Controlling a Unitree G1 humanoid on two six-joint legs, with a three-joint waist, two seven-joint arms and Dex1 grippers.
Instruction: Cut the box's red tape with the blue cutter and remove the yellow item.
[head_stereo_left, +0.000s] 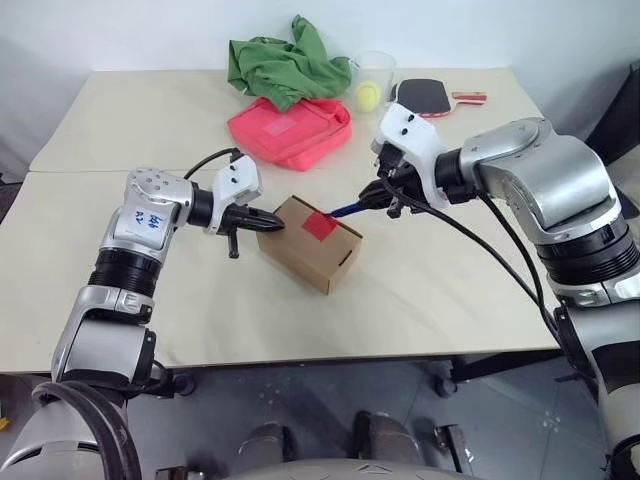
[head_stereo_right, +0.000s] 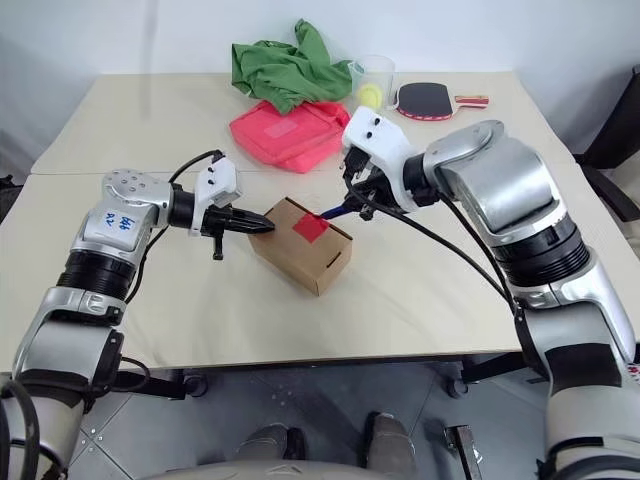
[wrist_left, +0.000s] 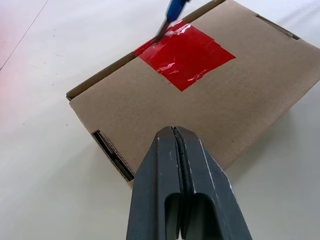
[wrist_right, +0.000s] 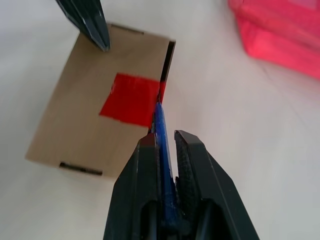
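The right gripper (wrist_right: 167, 142) clamps the blue cutter (wrist_right: 162, 145), tip at the red tape (wrist_left: 185, 52) edge, while the left gripper's (wrist_left: 173, 132) closed fingers press the box (head_stereo_left: 310, 243)

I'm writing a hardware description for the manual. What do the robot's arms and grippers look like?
Both arms are silver-grey metal shells with black ribbed joints. White wrist housings carry the left gripper and right gripper, each with two black tapered fingers. Black cables loop along both forearms. The left arm bears a white label with blue markings.

head pair high, wrist views close on box (wrist_left: 200, 100)
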